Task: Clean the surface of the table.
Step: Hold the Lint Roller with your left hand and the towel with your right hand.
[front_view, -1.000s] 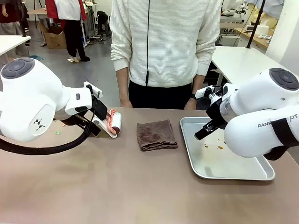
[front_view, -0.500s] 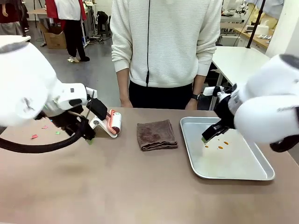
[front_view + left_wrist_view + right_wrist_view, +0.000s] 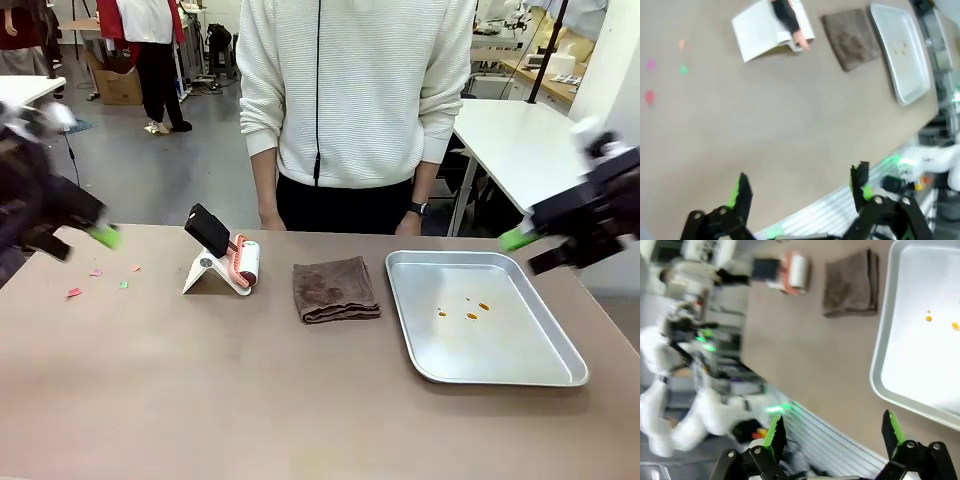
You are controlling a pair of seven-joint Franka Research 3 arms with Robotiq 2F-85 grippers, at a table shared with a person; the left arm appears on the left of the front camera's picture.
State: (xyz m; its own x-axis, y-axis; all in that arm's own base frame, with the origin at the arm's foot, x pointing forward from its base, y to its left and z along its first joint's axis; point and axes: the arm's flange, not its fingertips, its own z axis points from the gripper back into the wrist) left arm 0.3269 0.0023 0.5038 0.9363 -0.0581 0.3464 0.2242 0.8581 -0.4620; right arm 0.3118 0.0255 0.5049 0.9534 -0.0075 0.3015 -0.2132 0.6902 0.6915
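The brownish-tan matte table [image 3: 250,400] lies below both arms; small coloured paper scraps [image 3: 97,272] sit by its far left corner, nearest the left gripper [image 3: 801,179] (wide open, empty, like the right gripper [image 3: 832,425]).

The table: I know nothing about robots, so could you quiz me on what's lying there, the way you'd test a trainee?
1. True or false: on the table, the cloth lies between the roller and the tray.
2. The orange bits lie: A on the cloth; B in the tray; C beside the roller.
3. Fill in: the left gripper has its fingers ____, holding nothing.
Key: 1 true; 2 B; 3 open.
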